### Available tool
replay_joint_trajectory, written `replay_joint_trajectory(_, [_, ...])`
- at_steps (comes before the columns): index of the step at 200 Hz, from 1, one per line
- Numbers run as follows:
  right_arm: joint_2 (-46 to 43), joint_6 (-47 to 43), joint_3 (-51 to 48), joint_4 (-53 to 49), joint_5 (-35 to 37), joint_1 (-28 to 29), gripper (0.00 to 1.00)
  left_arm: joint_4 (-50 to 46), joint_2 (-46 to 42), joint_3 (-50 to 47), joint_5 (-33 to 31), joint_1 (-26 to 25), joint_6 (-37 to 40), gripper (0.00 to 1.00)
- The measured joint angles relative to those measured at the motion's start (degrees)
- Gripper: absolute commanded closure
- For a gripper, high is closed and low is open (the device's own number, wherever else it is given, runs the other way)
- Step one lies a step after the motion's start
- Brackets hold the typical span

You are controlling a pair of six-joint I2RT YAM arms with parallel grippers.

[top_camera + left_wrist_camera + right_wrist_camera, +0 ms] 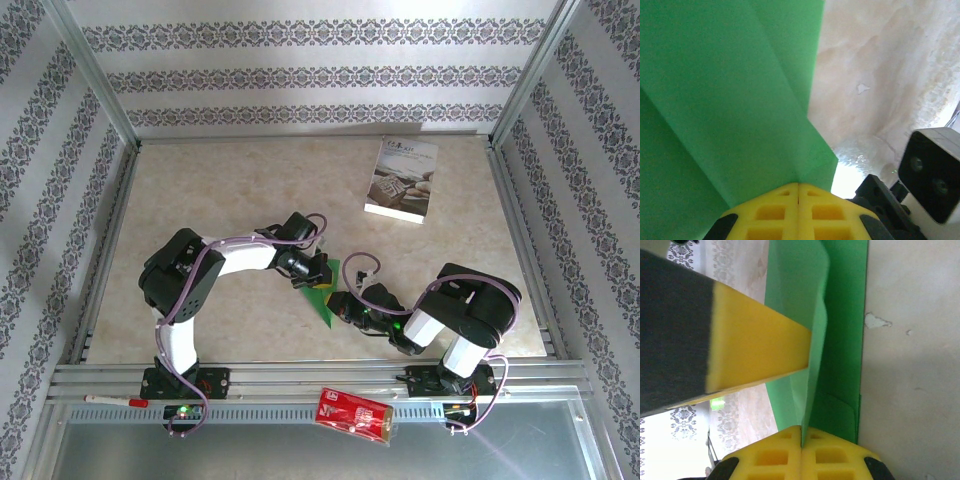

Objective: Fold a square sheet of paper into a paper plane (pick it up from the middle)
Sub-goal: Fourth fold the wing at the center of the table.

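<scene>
The bright green sheet of paper (322, 305) is folded into a narrow pointed shape with long creases, lying low over the table between the two arms. My left gripper (318, 272) is shut on its upper end. In the left wrist view the yellow pads (770, 212) meet and the folded green paper (730, 100) fans out from them. My right gripper (343, 302) is shut on an upright fold of the paper (840, 340), which runs into the seam of the right gripper (801, 437). One of the left gripper's yellow fingers (755, 352) presses against that fold from the left.
A white printed booklet (402, 180) lies at the back right of the beige table (230, 180). A red packet (353, 415) and a white pen (115, 400) rest on the metal rails at the near edge. The right arm's camera housing (932, 172) sits close beside the left gripper.
</scene>
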Motion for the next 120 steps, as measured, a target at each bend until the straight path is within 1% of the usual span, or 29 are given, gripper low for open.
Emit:
replay_joint_trajectory(78, [-0.22,1.22,0.13,-0.68,0.15,0.00,0.97,0.00,0.57,0.35,0.13,0.04,0.00,0.98])
replay_joint_trajectory(120, [-0.44,1.40,0.20,-1.20,0.17,0.00,0.93,0.02,1.05,0.35,0.15,0.04,0.02,0.98])
